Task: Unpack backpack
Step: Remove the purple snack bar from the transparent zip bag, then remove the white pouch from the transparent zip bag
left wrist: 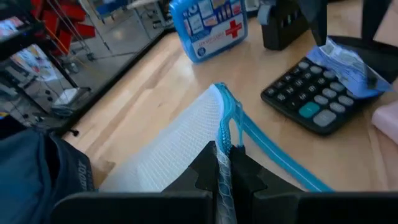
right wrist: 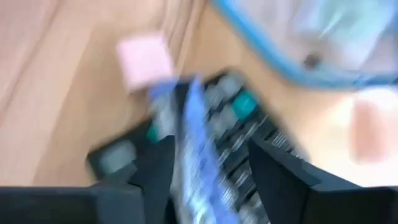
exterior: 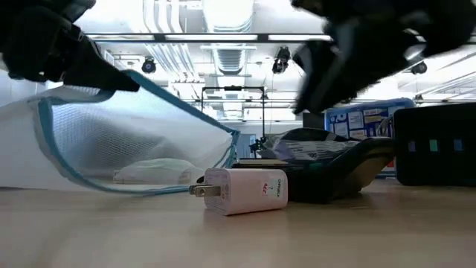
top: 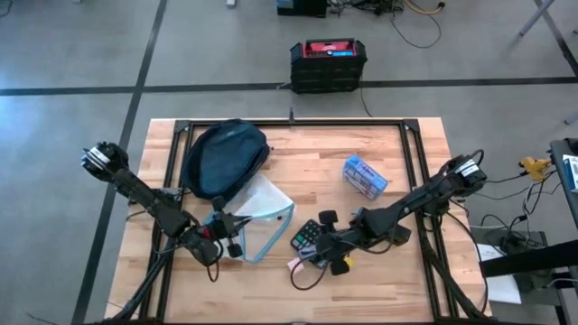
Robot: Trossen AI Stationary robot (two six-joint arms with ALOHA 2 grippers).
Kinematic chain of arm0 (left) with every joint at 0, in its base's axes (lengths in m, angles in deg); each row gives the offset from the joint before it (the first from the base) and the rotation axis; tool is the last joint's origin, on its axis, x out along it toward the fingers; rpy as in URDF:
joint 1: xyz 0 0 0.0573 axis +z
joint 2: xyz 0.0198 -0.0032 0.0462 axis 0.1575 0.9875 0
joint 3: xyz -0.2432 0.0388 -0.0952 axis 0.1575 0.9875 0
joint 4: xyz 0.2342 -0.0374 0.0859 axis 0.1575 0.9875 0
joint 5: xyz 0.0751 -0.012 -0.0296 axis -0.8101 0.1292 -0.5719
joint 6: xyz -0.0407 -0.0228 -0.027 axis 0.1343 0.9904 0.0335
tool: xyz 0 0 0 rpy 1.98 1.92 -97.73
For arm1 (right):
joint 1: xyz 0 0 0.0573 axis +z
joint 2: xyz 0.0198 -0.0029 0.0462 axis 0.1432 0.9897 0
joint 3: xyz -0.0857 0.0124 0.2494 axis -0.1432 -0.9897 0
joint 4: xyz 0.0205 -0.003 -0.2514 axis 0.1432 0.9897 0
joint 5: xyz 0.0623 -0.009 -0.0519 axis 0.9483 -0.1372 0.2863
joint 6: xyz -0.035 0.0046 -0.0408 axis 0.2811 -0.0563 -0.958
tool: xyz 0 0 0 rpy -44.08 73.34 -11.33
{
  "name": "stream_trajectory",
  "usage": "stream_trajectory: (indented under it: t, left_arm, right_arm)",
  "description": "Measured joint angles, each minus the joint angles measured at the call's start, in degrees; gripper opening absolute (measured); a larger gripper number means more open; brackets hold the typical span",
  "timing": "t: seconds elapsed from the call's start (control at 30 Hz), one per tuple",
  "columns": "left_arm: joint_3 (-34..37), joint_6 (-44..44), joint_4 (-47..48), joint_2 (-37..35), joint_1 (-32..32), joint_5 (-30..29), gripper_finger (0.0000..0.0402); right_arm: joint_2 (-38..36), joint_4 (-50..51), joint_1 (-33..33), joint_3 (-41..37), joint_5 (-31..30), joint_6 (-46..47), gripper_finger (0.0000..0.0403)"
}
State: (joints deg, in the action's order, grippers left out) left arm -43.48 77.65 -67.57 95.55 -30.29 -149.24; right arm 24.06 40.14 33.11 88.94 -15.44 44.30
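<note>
Blurring right pincer (right wrist: 211, 180), calculator (right wrist: 186, 143) half-hidden

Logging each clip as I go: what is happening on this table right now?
Two arms are unpacking a backpack that lies at the table's far left. The left gripper is shut on the blue-edged mesh pouch, holding it beside the backpack. The right gripper hovers over a calculator with a blue-and-white packet between its parted fingers. A first-aid box and a pink charger already lie out on the wood.
</note>
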Motion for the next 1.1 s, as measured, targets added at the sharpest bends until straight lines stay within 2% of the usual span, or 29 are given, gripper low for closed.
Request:
stream_trajectory:
  t: [0.17,0.37,0.43,0.5,0.63,0.87,1.0,1.1]
  left_arm:
    - [0.0,-6.79,-5.79,0.0,0.11,-2.03,0.0]
    - [0.02,-16.62,-14.63,-0.01,0.11,-2.1,0.0]
    - [0.02,-18.45,-16.74,-0.04,0.11,-1.85,0.0]
    - [0.02,-19.32,-17.67,-0.04,0.13,0.01,0.0]
    - [0.02,-18.2,-17.72,-0.03,0.11,4.67,0.0]
    - [0.02,-17.7,-17.9,0.13,0.07,7.04,0.0]
    - [0.03,-17.76,-17.98,0.33,0.04,7.08,0.0]
    - [0.11,-17.54,-17.7,0.9,0.04,7.11,0.0]
  right_arm:
    - [3.15,-15.15,-1.39,0.36,-0.27,-3.18,0.0255]
    - [14.47,-31.13,-4.47,3.13,-0.65,-3.3,0.0283]
    - [19.07,-31.61,-5.37,6.69,-2.07,-3.2,0.0283]
    - [22.76,-31.38,-6.13,9.92,-6.18,-2.25,0.028]
    - [26.01,-31.04,-7.83,14.28,-13.64,-0.15,0.0275]
    - [26.14,-30.89,-10.77,15.33,-12.47,1.7,0.0293]
    - [27.14,-32.24,-12.35,15.39,-8.06,2.12,0.0309]
    - [29.96,-32.87,-12.94,16.52,-7.32,0.72,0.0319]
